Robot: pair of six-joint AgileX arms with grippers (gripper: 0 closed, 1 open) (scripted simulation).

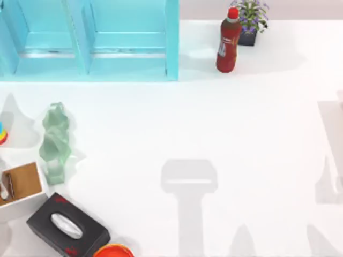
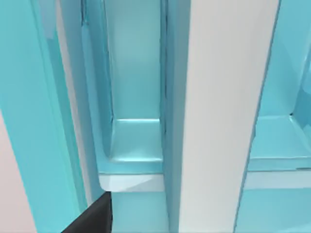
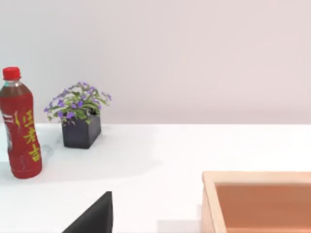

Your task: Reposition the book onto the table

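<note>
— Up against the turquoise shelf unit (image 2: 131, 141), is that your left arm?

— Yes. My left end effector (image 2: 95, 218) shows as a dark wedge close before the shelf's upright walls. I cannot tell how far open it is, or whether it has hold of anything.

— And the book?

— I cannot tell for sure. A broad white upright band (image 2: 223, 111) stands between the turquoise walls, just beside a narrow compartment. It may be page edges or part of the shelf itself.

— What sits on the counter (image 1: 241, 134)?

— From above, the shelf unit is at the far left. A red bottle (image 1: 229, 40) stands upright to its right, with a small potted plant (image 1: 251, 21) just beside the bottle. Near the left edge is a pale green glassy figure (image 1: 55, 142). A black tissue box (image 1: 67, 227) lies at the near left.

— Your right arm?

— My right end effector (image 3: 95, 216) is low over the counter, facing the bottle and plant from well apart, with a wooden box rim (image 3: 257, 177) near it. Its opening I cannot tell either.
</note>
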